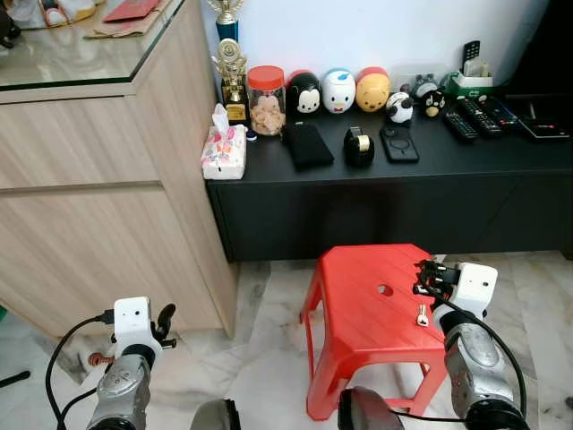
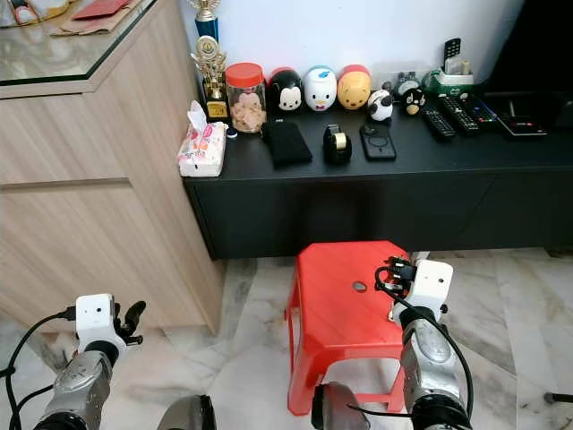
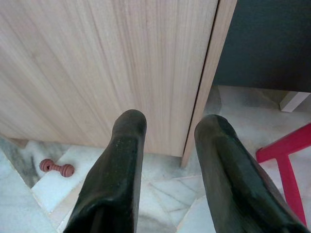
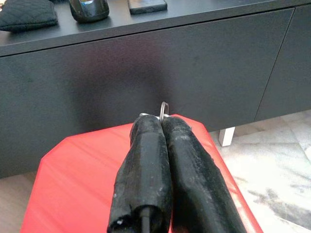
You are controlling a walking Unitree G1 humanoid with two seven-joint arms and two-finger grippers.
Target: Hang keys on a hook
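My right gripper (image 1: pixel 428 276) is shut on the keys' metal ring (image 4: pixel 164 108), which pokes out past the fingertips. One silver key (image 1: pixel 422 314) dangles below it, just over the right side of the red plastic stool (image 1: pixel 358 309). In the right wrist view the shut fingers (image 4: pixel 146 160) point over the stool top toward the black cabinet front. My left gripper (image 1: pixel 165 321) is low on the left, open with nothing between its fingers (image 3: pixel 124 160), facing the wooden cabinet's side.
A low black cabinet (image 1: pixel 403 170) runs behind the stool, carrying a tissue pack (image 1: pixel 224 152), a jar (image 1: pixel 266 98), toy figures and remotes (image 1: pixel 474 116). A tall wooden cabinet (image 1: pixel 89 224) fills the left. A small red dumbbell toy (image 3: pixel 57 167) lies on the marble floor.
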